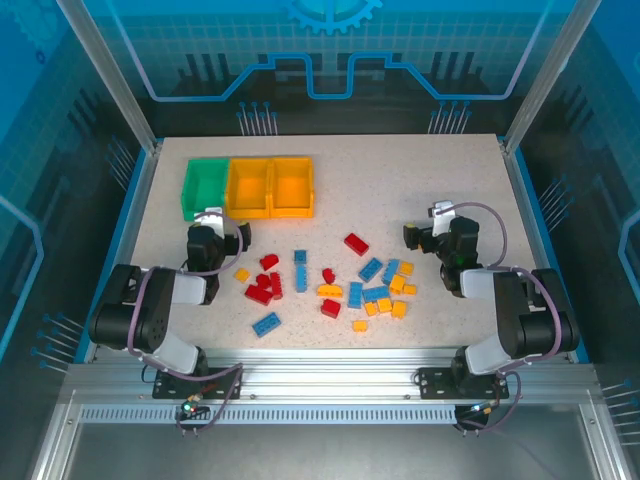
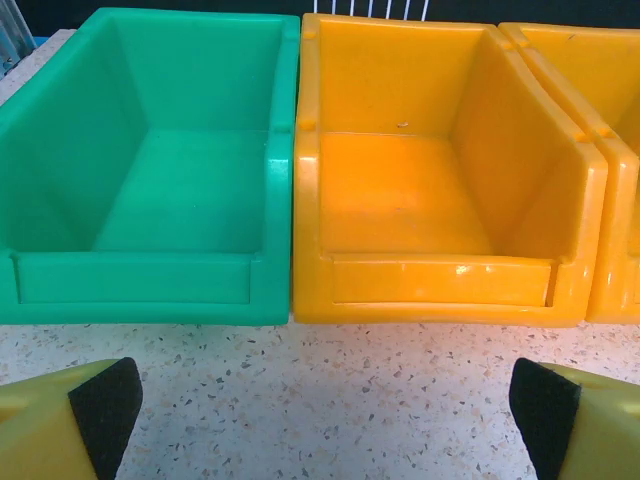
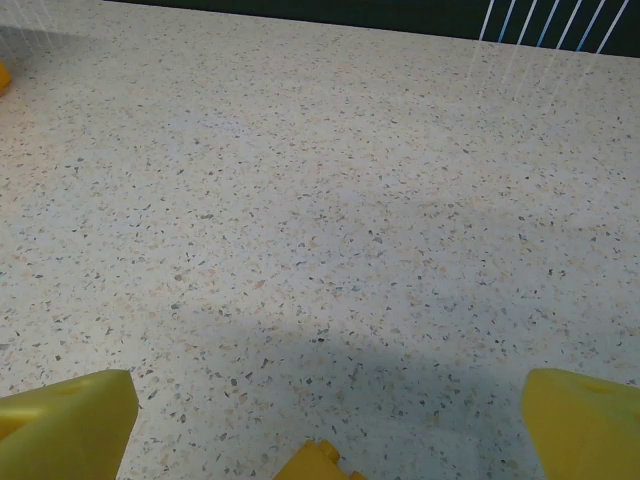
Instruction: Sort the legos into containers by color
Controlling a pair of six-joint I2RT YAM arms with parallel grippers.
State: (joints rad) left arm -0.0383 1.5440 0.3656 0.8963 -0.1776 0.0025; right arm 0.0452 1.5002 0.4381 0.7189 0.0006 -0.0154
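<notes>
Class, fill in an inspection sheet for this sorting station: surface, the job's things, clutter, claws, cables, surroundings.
Surface: speckled table, no spills seen.
Job's things: red, blue and yellow-orange legos lie loose between the arms; green bin and two yellow-orange bins stand in a row at the far left, all apparently empty.
Clutter: nothing seen.
Claws: left claw open, empty, facing the bins; right claw open, empty, above the table.
Cables: purple cables loop along the arms, apart from the legos.
Surroundings: blue see-through panels, aluminium frame.
</notes>
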